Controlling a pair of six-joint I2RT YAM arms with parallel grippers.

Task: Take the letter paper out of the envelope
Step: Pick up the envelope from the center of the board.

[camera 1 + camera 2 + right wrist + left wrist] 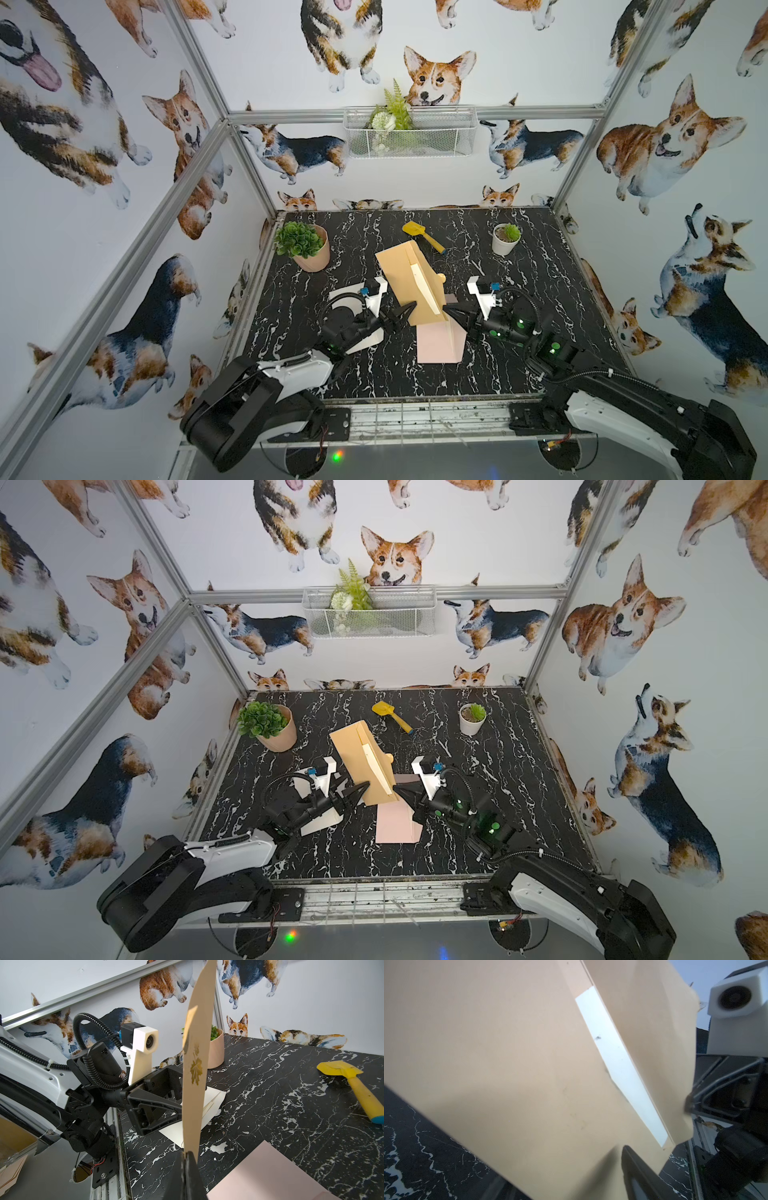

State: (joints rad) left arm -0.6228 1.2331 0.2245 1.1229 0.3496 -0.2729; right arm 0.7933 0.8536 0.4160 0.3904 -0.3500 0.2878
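- A black marble-patterned table (540, 332) is shown from above in both top views, enclosed by corgi-print walls. A leafy plant in a pink pot (305, 249), a small white pot (505, 239) and a yellow toy shovel (422, 237) are set toward the far edge.
- A tan envelope (409, 282) is held clear of the table near the middle and tilted on edge. Its opened face is turned toward the left arm.
- A pale pink sheet (438, 345) lies flat on the table below the envelope, and a white folded sheet (368, 338) lies under the left arm.
- The left gripper (401, 316) is spread wide just beside the envelope's lower edge. Nothing is held, and contact cannot be judged.
- The right gripper (188, 1155) is closed tight on the envelope's lower corner, and the whole envelope is carried by that pinch.
- The letter paper (618, 1064) is inside the envelope, and only a narrow white strip is exposed beside the flap.
- The paper is judged to be light, thin, smooth and easily creased. That exposed strip is probably best pinched flat and drawn out along the envelope's length. The envelope is likely to bend around its single held corner.
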